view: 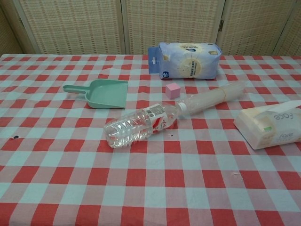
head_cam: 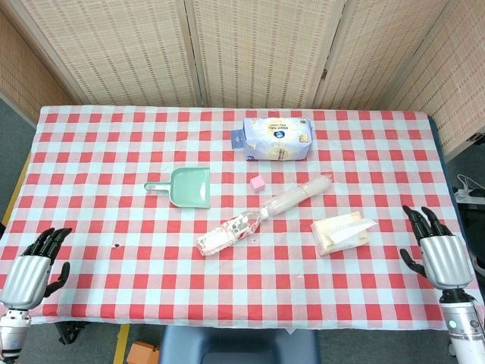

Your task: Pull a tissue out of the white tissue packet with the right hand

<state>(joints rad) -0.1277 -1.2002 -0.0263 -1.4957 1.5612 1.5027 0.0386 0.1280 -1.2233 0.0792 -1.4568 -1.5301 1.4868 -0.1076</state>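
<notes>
The white tissue packet [head_cam: 339, 234] lies on the checked tablecloth at the right, with a tissue [head_cam: 362, 226] sticking out of its top towards the right. In the chest view the tissue packet [view: 269, 127] sits at the right edge. My right hand [head_cam: 439, 259] hovers over the table's right front corner, fingers spread, holding nothing, about a hand's width right of the packet. My left hand [head_cam: 29, 272] hovers over the front left corner, fingers apart and empty. Neither hand appears in the chest view.
A clear plastic bottle [head_cam: 227, 232] lies on its side mid-table, touching a long clear sleeve [head_cam: 297, 195]. A green scoop [head_cam: 186, 186], a small pink cube [head_cam: 258, 182] and a blue-white bag [head_cam: 276, 139] lie further back. Wicker screens stand behind the table.
</notes>
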